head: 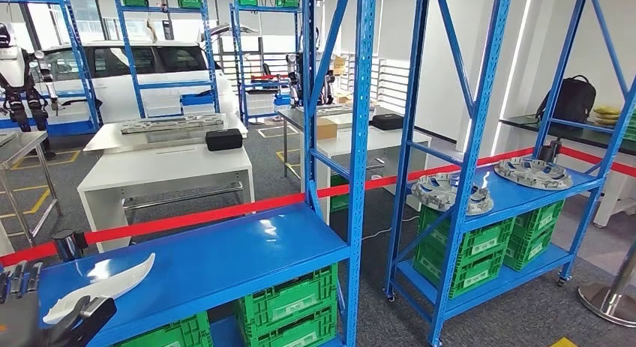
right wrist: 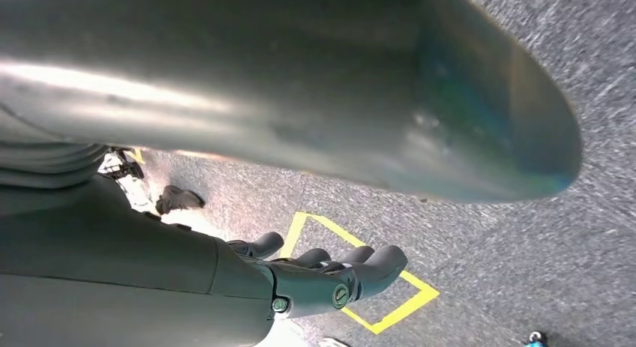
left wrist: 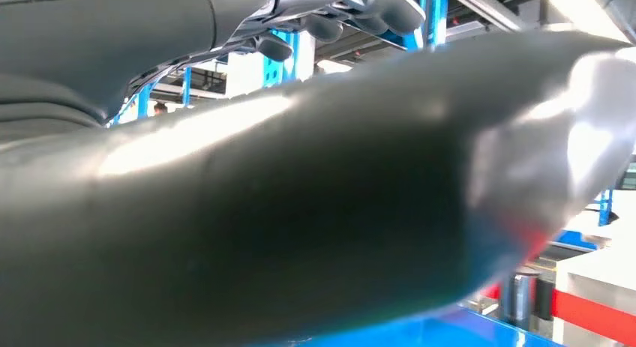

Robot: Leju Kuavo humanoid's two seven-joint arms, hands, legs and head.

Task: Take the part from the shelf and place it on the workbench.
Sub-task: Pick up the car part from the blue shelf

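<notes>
A white, curved, blade-shaped part (head: 101, 282) lies on the blue shelf board (head: 225, 257) at the lower left of the head view. My left hand (head: 34, 309) is at the part's near end, with dark fingers (head: 16, 276) raised on one side and the thumb (head: 88, 314) at the part's tip; no firm hold is visible. In the left wrist view the thumb (left wrist: 315, 212) stretches across just above the blue board, fingers (left wrist: 352, 13) apart from it. My right hand (right wrist: 315, 276) hangs over grey floor, fingers loosely spread and holding nothing. A white workbench (head: 165, 171) stands beyond the shelf.
A red barrier tape (head: 225, 212) runs behind the shelf. Blue uprights (head: 360, 137) frame the shelf bay. Round metal parts (head: 450, 193) lie on the neighbouring rack at right. Green crates (head: 289, 306) sit below. A black post (head: 67, 243) stands at the shelf's back left.
</notes>
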